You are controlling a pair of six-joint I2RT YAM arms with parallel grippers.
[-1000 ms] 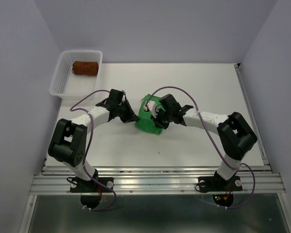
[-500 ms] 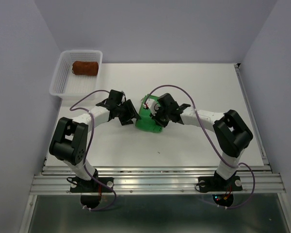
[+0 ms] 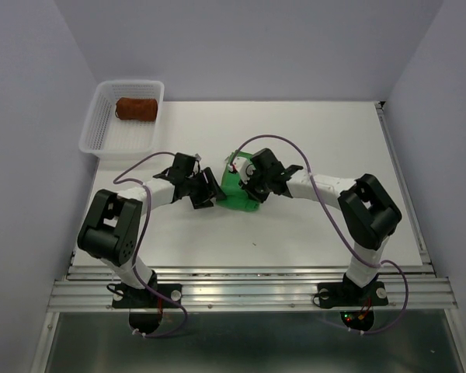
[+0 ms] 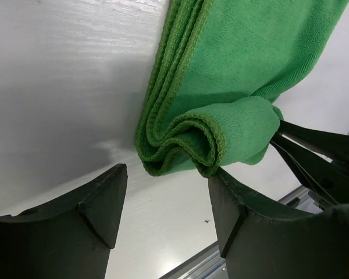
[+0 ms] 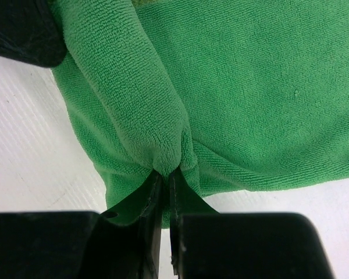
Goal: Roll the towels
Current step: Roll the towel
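At wrist level, right pincer (image 5: 164, 174) clamps green towel (image 5: 250, 87); left pincer (image 4: 167, 181) gapes, perhaps brushing it.

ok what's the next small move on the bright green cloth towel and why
Probably ease the open left gripper onto the rolled end of the bright green cloth towel and close. Its jaws stand open right by it, the right gripper pinches the roll's far side, and the rest lies flat.
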